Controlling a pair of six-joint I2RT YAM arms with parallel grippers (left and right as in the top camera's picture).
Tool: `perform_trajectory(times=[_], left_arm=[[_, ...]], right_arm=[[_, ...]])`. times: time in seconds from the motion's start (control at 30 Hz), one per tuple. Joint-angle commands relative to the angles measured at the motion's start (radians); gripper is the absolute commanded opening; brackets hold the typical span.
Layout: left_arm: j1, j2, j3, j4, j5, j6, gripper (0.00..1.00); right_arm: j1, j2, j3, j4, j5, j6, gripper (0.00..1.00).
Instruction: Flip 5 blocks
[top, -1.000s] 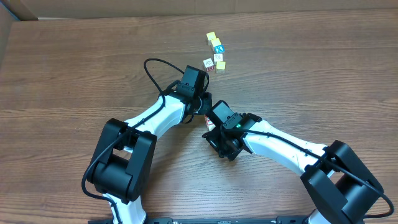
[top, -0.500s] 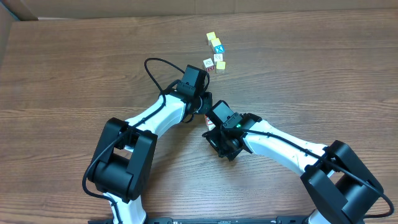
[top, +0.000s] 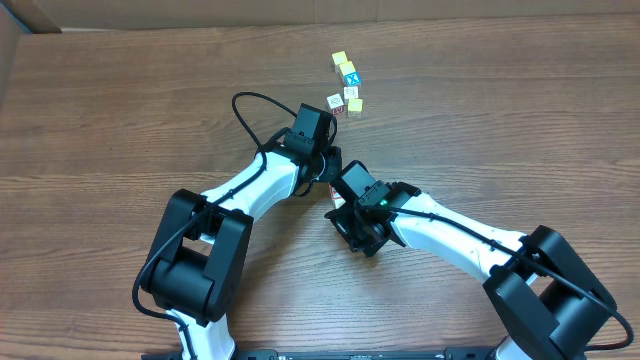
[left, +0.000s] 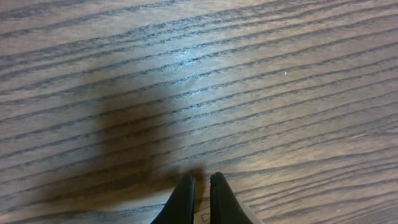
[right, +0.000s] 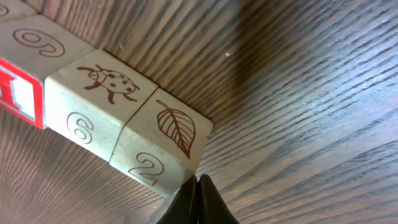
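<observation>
In the right wrist view a row of cream blocks lies on the wood. One block (right: 163, 144) shows a leaf and a 2, and one (right: 92, 101) shows a ladybug and a 6. A red-bordered block (right: 17, 93) lies at the left edge. My right gripper (right: 198, 182) is shut, its tips touching the leaf block's lower corner. My left gripper (left: 199, 182) is shut with its tips on the table, and a sliver of pale block face (left: 203, 217) shows behind its fingers. In the overhead view both wrists meet at mid-table and hide these blocks.
A separate cluster sits at the back of the table: two white and red blocks (top: 335, 102) (top: 352, 93), three yellow-topped cubes (top: 340, 59) (top: 355, 104) and a blue-topped cube (top: 348, 73). Bare wood table (top: 520, 120) lies all around.
</observation>
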Motion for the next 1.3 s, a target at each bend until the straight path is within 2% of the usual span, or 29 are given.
perform_trajectory(times=[0.0, 0.13, 0.3, 0.73, 0.83, 1.03, 1.2, 1.27], left_arm=[[-0.002, 0.016, 0.022, 0.01, 0.0, 0.018, 0.04], [-0.002, 0.016, 0.022, 0.012, 0.0, 0.018, 0.05], [0.005, 0.016, 0.022, 0.022, -0.002, 0.019, 0.12], [0.024, 0.016, 0.027, 0.051, -0.027, 0.019, 0.18], [0.037, 0.015, 0.051, 0.031, -0.026, 0.018, 0.13], [0.085, -0.007, 0.188, -0.125, -0.016, 0.018, 0.04], [0.133, -0.013, 0.383, -0.401, -0.022, -0.05, 0.04], [0.158, -0.013, 0.487, -0.565, -0.011, -0.066, 0.04]], right_arm=[[0.01, 0.001, 0.011, 0.009, 0.018, 0.011, 0.04], [0.01, 0.001, 0.011, 0.008, 0.017, 0.011, 0.04], [0.01, 0.001, 0.011, -0.002, 0.016, 0.011, 0.04], [0.009, 0.001, 0.012, -0.06, -0.049, 0.01, 0.04], [0.003, -0.011, 0.013, -0.102, -0.046, -0.004, 0.04], [-0.024, -0.091, 0.028, -0.158, 0.016, -0.208, 0.04], [-0.049, -0.168, 0.066, -0.222, 0.062, -0.52, 0.04], [-0.068, -0.196, 0.095, -0.261, 0.063, -0.654, 0.04]])
